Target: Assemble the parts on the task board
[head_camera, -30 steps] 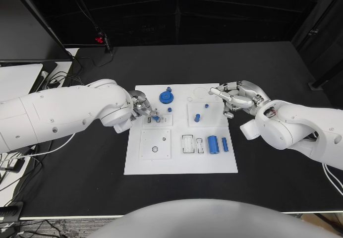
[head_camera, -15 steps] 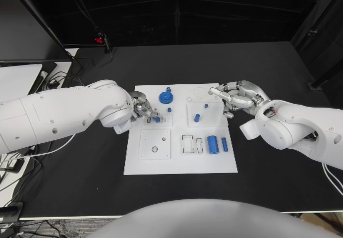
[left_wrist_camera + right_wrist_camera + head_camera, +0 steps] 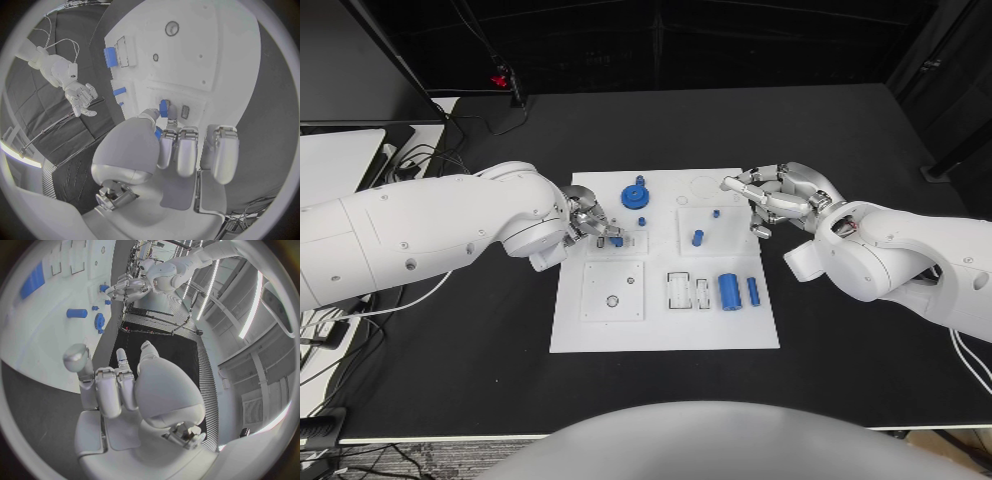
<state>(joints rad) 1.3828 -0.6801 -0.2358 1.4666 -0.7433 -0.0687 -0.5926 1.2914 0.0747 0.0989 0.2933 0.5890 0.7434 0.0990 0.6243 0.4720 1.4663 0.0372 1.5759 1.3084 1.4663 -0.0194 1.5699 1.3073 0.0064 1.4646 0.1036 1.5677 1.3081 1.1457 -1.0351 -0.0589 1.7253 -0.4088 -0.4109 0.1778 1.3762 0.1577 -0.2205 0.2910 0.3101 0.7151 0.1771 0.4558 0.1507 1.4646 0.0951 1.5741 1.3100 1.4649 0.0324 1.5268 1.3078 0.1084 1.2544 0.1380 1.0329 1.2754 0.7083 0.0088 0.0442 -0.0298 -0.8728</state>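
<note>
The board [image 3: 664, 330] is lying flat in the middle of the black table [image 3: 473, 380], its long side running away from the robot. The left hand [image 3: 593, 226] is reaching over the board's left edge and pinching a small blue part [image 3: 616, 240] between thumb and fingertips, just above a small raised white plate; in the left wrist view the same part [image 3: 164, 107] is sitting at the thumb's tip, right beside a slot in the board [image 3: 219, 60], with the other fingers [image 3: 186, 152] curled in toward the palm. The right hand [image 3: 779, 200] is hovering at the board's far right corner, holding nothing, its fingers loosely curled. In the right wrist view that hand [image 3: 119, 385] is hanging over the board's edge, clear of every part.

On the board a blue gear [image 3: 636, 195] is standing near the far edge, a short blue peg [image 3: 698, 238] is resting on the square plate to its right, and a thick blue cylinder [image 3: 728, 291] with a thinner blue bar [image 3: 753, 291] just beside it is lying near the right edge.
</note>
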